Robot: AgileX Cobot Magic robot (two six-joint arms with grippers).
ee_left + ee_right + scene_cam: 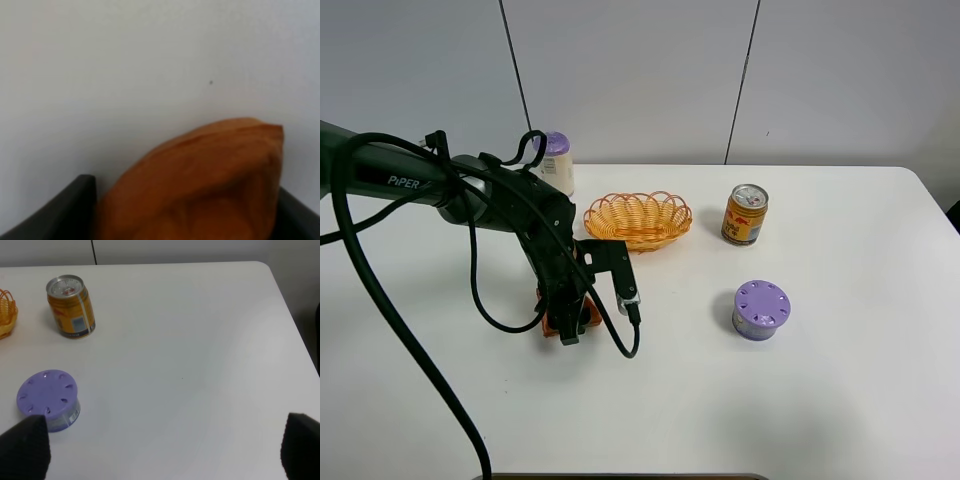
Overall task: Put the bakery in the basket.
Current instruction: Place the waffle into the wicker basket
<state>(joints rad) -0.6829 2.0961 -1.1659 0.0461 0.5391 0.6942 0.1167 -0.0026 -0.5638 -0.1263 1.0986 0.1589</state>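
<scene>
The bakery (551, 323) is an orange-brown wedge low at the table, mostly hidden under my left gripper (567, 325). In the left wrist view the bakery (200, 175) fills the gap between the two dark fingers (70, 212), which press against its sides, so the left gripper (185, 222) is shut on it. The yellow-orange wicker basket (638, 218) stands empty just behind and to the right of the left gripper; its rim shows in the right wrist view (6, 315). My right gripper (162, 455) is open and empty, out of the exterior high view.
A yellow drink can (745, 214) (71, 307) stands right of the basket. A round purple-lidded tin (761, 309) (48, 399) sits in front of the can. A white bottle with a purple cap (556, 163) stands behind the left arm.
</scene>
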